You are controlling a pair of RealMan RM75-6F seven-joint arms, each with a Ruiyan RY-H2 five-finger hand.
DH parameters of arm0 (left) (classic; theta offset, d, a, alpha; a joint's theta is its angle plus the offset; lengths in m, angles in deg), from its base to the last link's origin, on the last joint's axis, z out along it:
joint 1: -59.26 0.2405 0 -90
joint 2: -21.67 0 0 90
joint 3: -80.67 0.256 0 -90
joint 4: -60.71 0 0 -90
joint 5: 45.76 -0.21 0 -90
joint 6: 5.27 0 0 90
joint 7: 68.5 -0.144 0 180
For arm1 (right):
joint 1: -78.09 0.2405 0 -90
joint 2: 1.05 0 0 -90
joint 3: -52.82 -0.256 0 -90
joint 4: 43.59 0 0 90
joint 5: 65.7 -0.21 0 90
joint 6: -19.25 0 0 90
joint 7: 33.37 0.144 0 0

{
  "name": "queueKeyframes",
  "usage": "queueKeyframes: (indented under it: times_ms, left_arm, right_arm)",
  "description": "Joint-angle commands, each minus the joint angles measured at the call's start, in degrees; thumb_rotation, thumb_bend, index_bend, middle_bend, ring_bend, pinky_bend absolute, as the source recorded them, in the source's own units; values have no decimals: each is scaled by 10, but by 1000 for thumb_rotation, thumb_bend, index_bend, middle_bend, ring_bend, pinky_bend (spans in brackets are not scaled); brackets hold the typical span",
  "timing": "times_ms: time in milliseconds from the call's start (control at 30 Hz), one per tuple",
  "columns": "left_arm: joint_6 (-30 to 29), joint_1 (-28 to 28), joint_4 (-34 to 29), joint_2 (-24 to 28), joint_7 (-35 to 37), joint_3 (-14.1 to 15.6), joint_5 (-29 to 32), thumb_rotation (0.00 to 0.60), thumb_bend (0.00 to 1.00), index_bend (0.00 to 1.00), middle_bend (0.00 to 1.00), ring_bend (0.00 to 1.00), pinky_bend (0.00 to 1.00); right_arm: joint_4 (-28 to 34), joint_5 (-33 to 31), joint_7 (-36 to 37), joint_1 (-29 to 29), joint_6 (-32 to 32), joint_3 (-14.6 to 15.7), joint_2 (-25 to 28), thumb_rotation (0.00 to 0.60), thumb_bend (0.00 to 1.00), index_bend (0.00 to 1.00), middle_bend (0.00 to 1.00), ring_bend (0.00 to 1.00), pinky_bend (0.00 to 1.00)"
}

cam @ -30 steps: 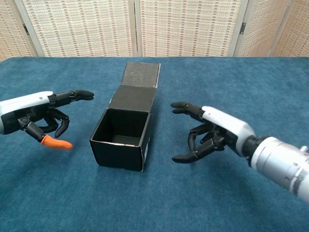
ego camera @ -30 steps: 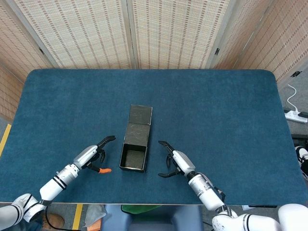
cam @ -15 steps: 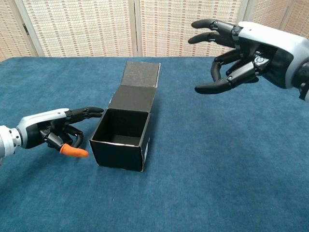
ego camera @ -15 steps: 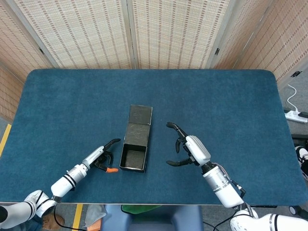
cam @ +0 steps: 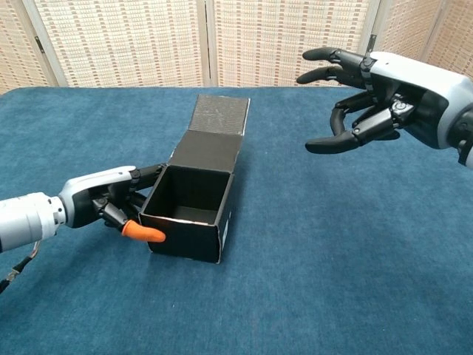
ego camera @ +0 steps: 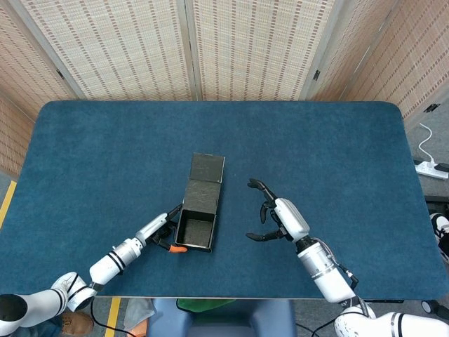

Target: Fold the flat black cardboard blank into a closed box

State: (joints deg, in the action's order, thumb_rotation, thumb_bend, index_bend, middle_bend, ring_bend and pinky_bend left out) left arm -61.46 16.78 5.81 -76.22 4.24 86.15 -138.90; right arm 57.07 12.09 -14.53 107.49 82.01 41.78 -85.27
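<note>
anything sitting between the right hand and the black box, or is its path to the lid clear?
Nothing visible stands between them. The right hand hangs open above bare blue table, to the right of the black box. The lid flap lies back, unobstructed. The left hand is against the box's opposite side.

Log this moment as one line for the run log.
box: upright, top open, lid flap back | left hand: touching box's left wall | right hand: raised, open, clear of box
</note>
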Motion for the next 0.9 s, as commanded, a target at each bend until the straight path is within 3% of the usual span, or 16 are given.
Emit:
queueKeyframes:
  times_ms: [33,167,400,533,900]
  left_arm:
    - [3,-1,4,-5,3,-4,4,600,177,0,0,662,1000]
    - [4,2,14,-17,20,-6,10,600,181,25,51,663,1000]
    - [-9,16,35,-42,32,-21,28,600,184,365,350,695,1000]
    - [-20,25,34,-42,29,-30,37,600,186,500,501,734,1000]
    - [-76,35,-41,33,22,-38,18,600,187,528,535,742,1000]
  right_arm:
    - [-4,-8,3,-2,-2,2,-2,600,21,0,122,622,1000]
    - [-10,-39,11,-2,-25,5,-2,600,21,0,134,625,1000]
    - [-49,-146,1,19,-94,-10,-18,600,22,5,168,643,1000]
    - [-77,-214,-17,45,-131,-34,-37,600,22,22,183,652,1000]
    - [-208,-372,-67,161,-203,-111,-145,600,25,68,205,663,1000]
